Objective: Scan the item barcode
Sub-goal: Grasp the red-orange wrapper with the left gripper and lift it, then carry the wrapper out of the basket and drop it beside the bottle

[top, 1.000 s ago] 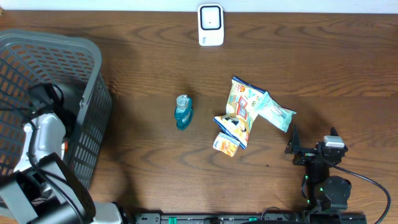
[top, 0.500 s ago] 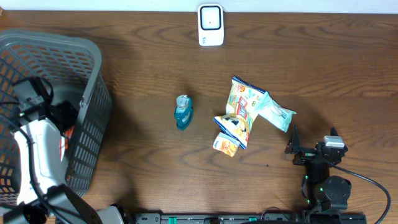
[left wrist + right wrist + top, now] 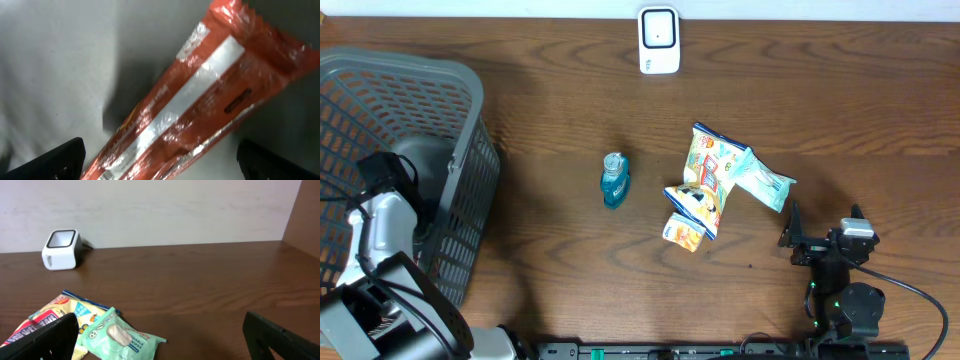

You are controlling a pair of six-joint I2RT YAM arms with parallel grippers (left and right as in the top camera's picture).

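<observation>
Placement at this moment put the left gripper (image 3: 160,162) inside the grey basket (image 3: 468,100) at the table's left edge, its fingers spread wide and holding nothing. Directly under them lay an orange wrapper (image 3: 200,100), slanted across the basket floor and not touched by either finger. The likely reason is that the basket served as the drop point for finished items, though the frames did not settle whether this packet was being left or fetched. The right gripper (image 3: 823,228) was held raised at the near right of the table (image 3: 550,270), fingers equally wide and empty, facing the scanner (image 3: 659,40). That pose appeared to be a parked one, clear of the work area. The scanner stood at the far edge, centred, window turned toward the arms so that a barcode could be presented to it. Between the arms lay the items apparently awaiting scanning: a teal bottle (image 3: 614,180) on its side, overlapping snack bags (image 3: 710,170), and a wipes pack (image 3: 762,183) touching the bags on their right. The wrapper was glossy crinkled foil with a silver seam band along its length. The basket was rigid plastic lattice with a solid floor. The scanner was a smooth white rounded block; the table, dark grained wood.
</observation>
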